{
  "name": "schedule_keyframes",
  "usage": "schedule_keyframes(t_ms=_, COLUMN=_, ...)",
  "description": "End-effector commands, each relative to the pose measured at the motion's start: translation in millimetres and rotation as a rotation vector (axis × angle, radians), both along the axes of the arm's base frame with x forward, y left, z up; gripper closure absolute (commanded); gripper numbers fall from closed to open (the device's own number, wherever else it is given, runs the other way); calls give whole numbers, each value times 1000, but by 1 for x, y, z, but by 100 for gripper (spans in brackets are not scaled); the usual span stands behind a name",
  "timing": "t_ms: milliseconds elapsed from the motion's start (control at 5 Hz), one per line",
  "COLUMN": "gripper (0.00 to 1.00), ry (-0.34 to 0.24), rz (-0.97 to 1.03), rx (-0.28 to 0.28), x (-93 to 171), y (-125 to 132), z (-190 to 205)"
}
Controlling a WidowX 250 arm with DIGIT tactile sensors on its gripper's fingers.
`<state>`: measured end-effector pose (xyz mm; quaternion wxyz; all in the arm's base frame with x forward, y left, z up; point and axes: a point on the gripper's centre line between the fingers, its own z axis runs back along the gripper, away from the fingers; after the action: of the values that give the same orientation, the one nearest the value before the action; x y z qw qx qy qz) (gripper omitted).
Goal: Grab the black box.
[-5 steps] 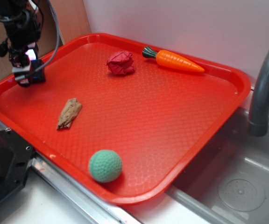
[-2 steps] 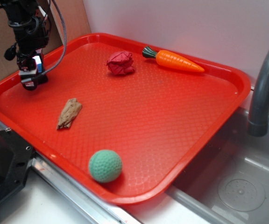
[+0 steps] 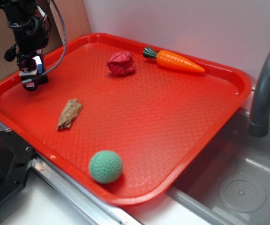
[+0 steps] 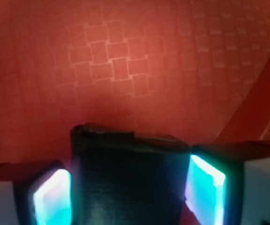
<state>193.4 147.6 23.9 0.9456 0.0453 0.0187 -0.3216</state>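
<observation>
wrist view shows the gripper [image 4: 128, 187] clamped on the black box [image 4: 128, 176] above the red tray [image 4: 125, 61].

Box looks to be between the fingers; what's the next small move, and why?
Probably lift a little to test the hold. The wrist view shows the black box filling the gap in the gripper, both pads against its sides, above the red tray.

arm: reaches down from above, wrist vertical | gripper [image 3: 32, 79]: pointing down | fingers [image 4: 205, 185]: closed on black box [image 4: 128, 180] between them
</observation>
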Motion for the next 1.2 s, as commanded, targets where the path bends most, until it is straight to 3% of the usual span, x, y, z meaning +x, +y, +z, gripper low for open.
schedule_keyframes(t_ms=0, gripper=100, ry=-22, rz=4, rx=14, x=8, y=-1, z=1)
schedule_keyframes(t_ms=1000, gripper=100, ry=-36, rz=11, rx=12, x=9, y=-2, z=6)
